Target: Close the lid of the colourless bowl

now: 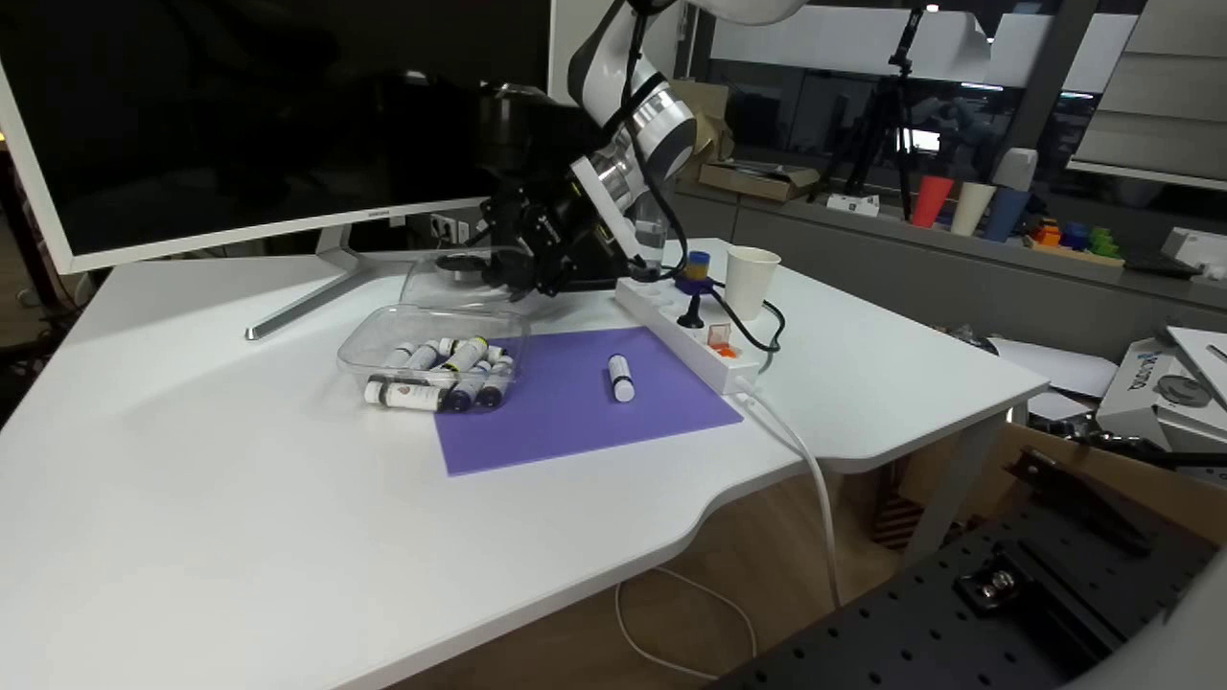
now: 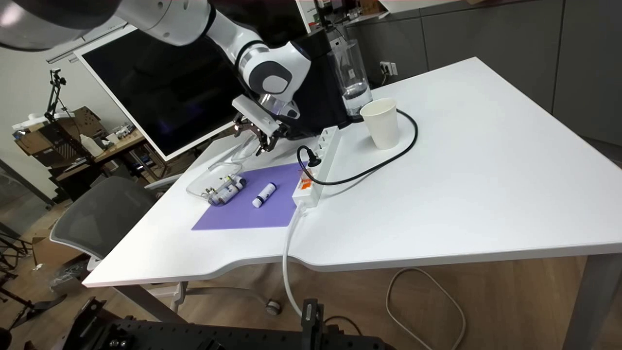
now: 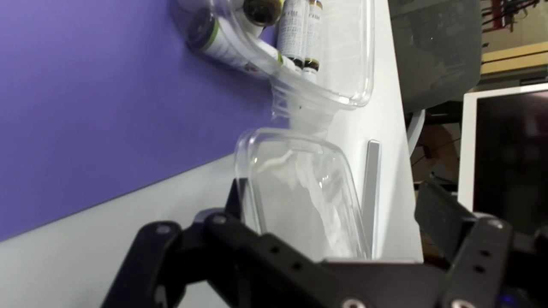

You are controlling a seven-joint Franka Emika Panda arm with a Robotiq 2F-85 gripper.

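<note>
While the tool (image 3: 338,196) stands wide close by the lid (image 3: 299,192), touching or not I cannot tell, the open bowl (image 3: 344,55) lies just beyond the lid, partly on the mat (image 3: 111,107), so the closing swing probably must run from tool to bowl.

Wide black-screened monitor (image 1: 259,115) with pale frame, in an exterior view: brand name SAMSUNG, small letters, middle of lower bezel. White rectangular carton (image 1: 1150,402) bearing a dark round motif, same view, far right: dark lettering on one face, too blurred to read. Small cylindrical bottles (image 3: 293,32) with white labels, wrist view: lines of fine dark print, illegible.
</note>
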